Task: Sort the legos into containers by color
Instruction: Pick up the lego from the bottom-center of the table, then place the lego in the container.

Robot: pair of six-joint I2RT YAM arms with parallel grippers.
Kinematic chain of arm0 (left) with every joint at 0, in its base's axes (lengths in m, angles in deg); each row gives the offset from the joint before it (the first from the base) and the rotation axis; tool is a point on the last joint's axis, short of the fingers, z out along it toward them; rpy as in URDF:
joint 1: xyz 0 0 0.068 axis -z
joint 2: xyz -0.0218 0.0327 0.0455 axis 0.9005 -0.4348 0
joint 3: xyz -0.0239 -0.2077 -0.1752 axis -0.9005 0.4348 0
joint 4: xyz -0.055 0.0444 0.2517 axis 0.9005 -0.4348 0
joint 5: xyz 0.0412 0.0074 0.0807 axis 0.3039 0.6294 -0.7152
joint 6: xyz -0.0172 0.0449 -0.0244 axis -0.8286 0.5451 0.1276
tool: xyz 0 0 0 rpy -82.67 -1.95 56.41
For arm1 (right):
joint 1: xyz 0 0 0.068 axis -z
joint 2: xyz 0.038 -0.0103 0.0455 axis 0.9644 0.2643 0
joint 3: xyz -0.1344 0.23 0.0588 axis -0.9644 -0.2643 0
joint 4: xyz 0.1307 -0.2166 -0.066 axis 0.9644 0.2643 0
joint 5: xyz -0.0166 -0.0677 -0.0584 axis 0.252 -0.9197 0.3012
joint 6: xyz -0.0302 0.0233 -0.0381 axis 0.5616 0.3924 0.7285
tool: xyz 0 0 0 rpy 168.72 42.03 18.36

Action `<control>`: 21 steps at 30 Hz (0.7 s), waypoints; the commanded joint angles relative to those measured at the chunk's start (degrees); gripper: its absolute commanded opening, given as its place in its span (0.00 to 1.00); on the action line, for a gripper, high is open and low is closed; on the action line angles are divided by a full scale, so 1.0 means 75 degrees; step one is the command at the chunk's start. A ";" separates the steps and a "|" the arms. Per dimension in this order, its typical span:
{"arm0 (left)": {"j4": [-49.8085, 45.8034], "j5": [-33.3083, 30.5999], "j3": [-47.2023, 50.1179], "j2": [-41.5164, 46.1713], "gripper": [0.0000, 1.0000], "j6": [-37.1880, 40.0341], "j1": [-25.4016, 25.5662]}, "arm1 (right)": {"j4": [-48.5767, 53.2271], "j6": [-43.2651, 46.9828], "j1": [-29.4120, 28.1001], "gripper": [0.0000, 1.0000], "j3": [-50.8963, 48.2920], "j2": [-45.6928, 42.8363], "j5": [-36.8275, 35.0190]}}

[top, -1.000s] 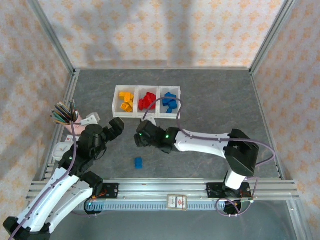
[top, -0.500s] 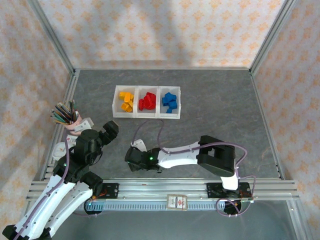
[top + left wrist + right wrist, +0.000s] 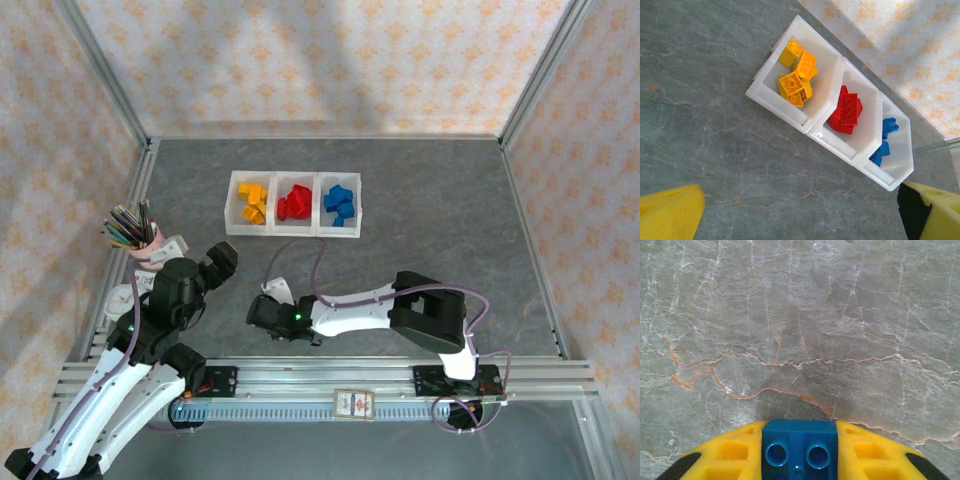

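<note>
A blue lego (image 3: 800, 447) sits studs-up between the yellow fingers (image 3: 727, 455) of my right gripper (image 3: 800, 452), which is shut on it just above the grey table. From above, that gripper (image 3: 265, 315) is low at the near middle of the table and covers the brick. The containers (image 3: 290, 232) stand as a white row at the back, with yellow legos (image 3: 252, 202) on the left, red legos (image 3: 294, 202) in the middle and blue legos (image 3: 340, 203) on the right. My left gripper (image 3: 225, 257) is open with nothing in it and looks at the containers (image 3: 790, 112) from a distance.
A pink cup of pencils (image 3: 135, 235) stands at the left edge beside the left arm. The metal rail (image 3: 330, 375) runs along the near edge. Bare grey table (image 3: 440, 220) lies right of the containers.
My right gripper came from near the bins down to the loose blue lego by the front edge and closed on it. The left arm drew back slightly.
</note>
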 commanded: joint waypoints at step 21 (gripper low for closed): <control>0.1973 0.0622 -0.0435 -0.1870 1.00 0.0738 -0.0061 | 0.0224 0.1736 0.4450 0.31 0.1070 -0.1248 -0.0818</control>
